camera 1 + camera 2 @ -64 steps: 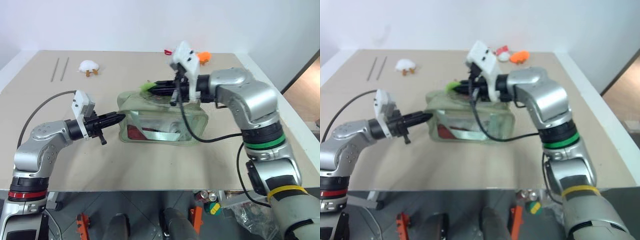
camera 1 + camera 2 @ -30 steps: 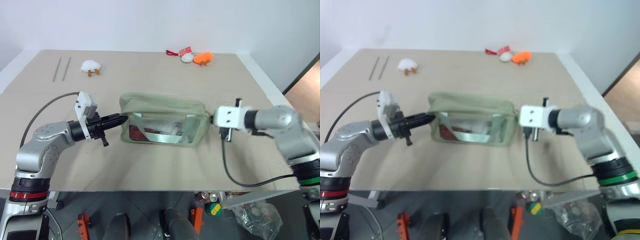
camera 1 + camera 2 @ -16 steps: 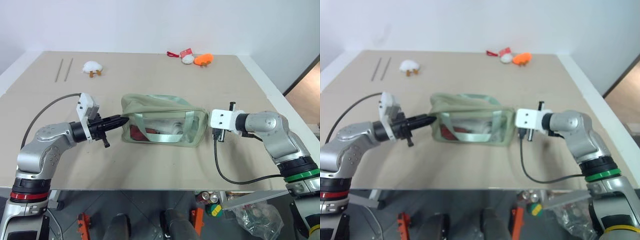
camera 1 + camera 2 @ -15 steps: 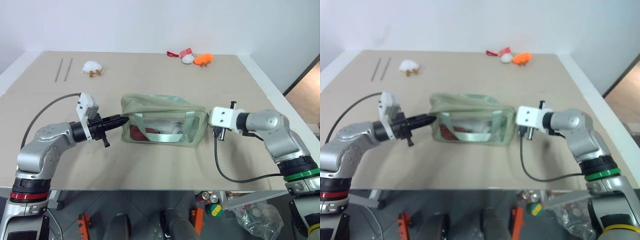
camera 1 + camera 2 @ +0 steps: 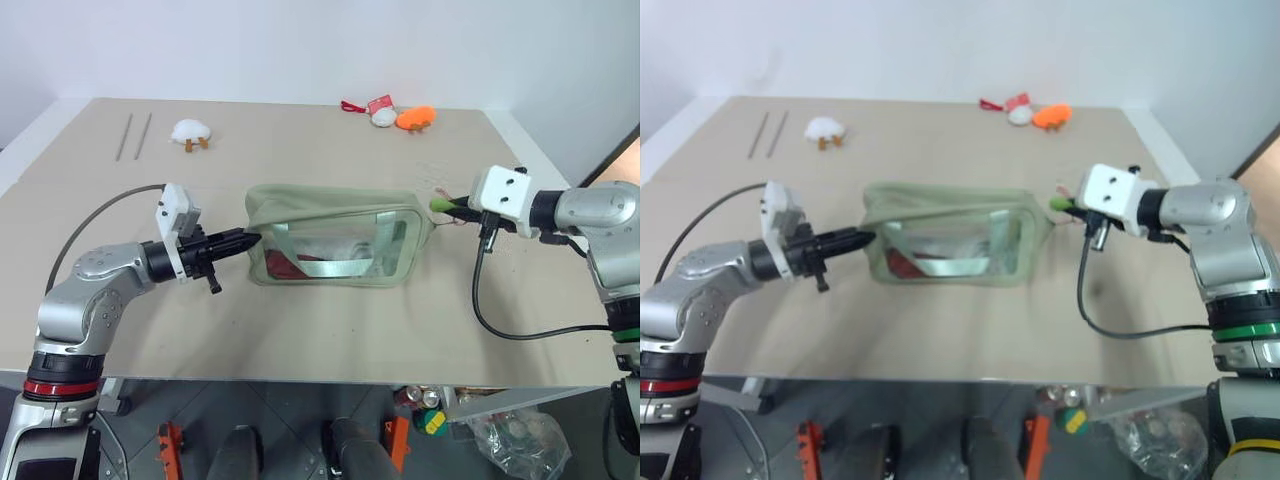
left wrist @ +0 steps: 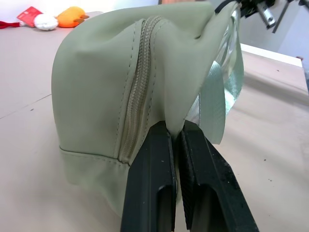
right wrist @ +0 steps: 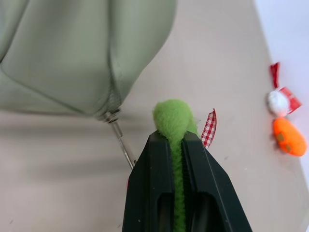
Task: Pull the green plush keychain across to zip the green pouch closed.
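Note:
The pale green pouch point(image 5: 330, 235) lies stretched across the middle of the table, with its zipper point(image 6: 137, 87) running closed along the top. My left gripper point(image 5: 245, 239) is shut on a fold of fabric at the pouch's left end point(image 6: 176, 128). Past the right end, my right gripper point(image 5: 447, 208) is shut on the lime-green plush keychain point(image 7: 173, 121). The keychain's tip pokes out beyond the fingers. A thin metal link point(image 7: 120, 140) joins it to the zipper pull at the pouch's corner. A red checked tag point(image 7: 208, 128) hangs beside the plush.
At the table's far left edge sit a white plush toy point(image 5: 190, 132) and two thin sticks point(image 5: 135, 135). An orange plush toy point(image 5: 414, 118) and a small white-and-red one point(image 5: 381, 112) lie at the far right. My right arm's black cable point(image 5: 500, 325) loops over the table near the front right corner.
My right gripper has carried the keychain further right and upward, away from the pouch's right end, which is pulled taut. The left gripper has kept still on the left end.

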